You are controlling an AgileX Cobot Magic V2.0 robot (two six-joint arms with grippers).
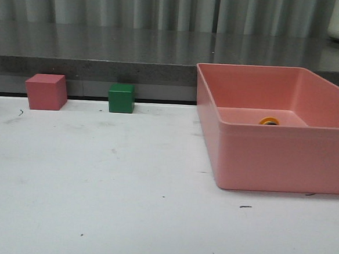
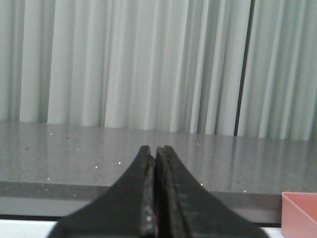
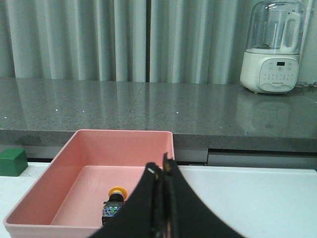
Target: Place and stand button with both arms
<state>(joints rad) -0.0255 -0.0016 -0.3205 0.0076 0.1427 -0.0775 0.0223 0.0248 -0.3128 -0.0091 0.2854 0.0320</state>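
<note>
Yellow-capped black push-button (image 3: 113,202) lies on its side inside pink plastic bin (image 3: 44,192), nearest the clenched right gripper (image 3: 163,171); left gripper (image 2: 154,151) clenched too.

- The left gripper (image 2: 154,191) shows only in its own wrist view: two dark fingers pressed together, with just a thin seam between them and nothing held.
- The right gripper (image 3: 162,198) looks the same in its wrist view, its dark fingers meeting tip to tip, empty.
- Both grippers point roughly level, forward toward the far side of the scene.
- Neither arm nor gripper appears in the front view.
</note>
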